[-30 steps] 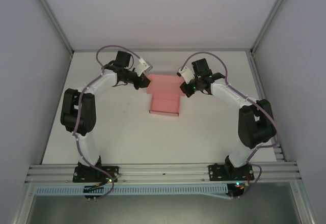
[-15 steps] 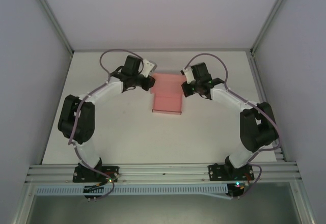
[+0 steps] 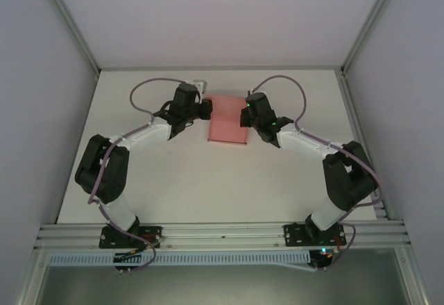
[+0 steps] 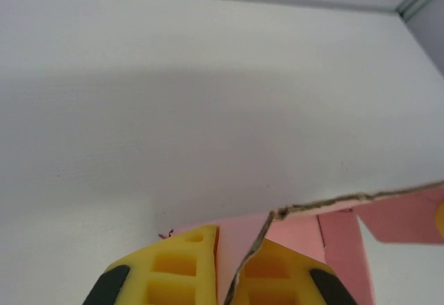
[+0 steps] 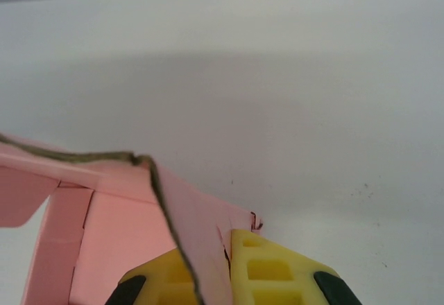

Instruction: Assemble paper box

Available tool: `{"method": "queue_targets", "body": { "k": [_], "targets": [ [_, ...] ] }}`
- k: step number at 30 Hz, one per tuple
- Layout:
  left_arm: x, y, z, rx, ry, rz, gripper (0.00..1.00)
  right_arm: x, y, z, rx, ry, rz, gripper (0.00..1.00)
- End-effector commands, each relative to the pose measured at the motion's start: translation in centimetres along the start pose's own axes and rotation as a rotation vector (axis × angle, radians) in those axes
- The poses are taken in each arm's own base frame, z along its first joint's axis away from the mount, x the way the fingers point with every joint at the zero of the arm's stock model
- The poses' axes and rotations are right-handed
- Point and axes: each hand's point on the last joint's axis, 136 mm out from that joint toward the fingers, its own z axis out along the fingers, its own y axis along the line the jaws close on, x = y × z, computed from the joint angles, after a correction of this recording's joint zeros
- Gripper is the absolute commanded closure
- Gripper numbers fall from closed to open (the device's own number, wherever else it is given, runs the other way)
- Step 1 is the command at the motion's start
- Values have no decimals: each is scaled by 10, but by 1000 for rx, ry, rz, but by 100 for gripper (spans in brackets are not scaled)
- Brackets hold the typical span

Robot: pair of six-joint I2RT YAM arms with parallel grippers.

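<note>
Evidently we grip the pink thin-card paper box from both sides so that its side flaps can be folded upward. The left gripper and the right gripper are each pinched tight on a raised flap edge. The box sits far and central on the white table. Its panels look creased and their edges ragged; whether any wall is locked we cannot quite tell.
</note>
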Motion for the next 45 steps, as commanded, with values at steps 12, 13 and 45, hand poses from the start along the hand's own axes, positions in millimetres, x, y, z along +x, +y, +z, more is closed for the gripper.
{"method": "queue_targets", "body": {
  "k": [12, 13, 45],
  "targets": [
    [3, -10, 17, 104, -112, -136, 100, 13, -12, 18, 38, -145, 173, 92],
    [4, -11, 20, 110, -108, -135, 100, 17, -11, 19, 32, -138, 163, 92],
    [106, -18, -11, 161, -112, 113, 100, 129, -4, -54, -160, 92, 34, 0]
  ]
}}
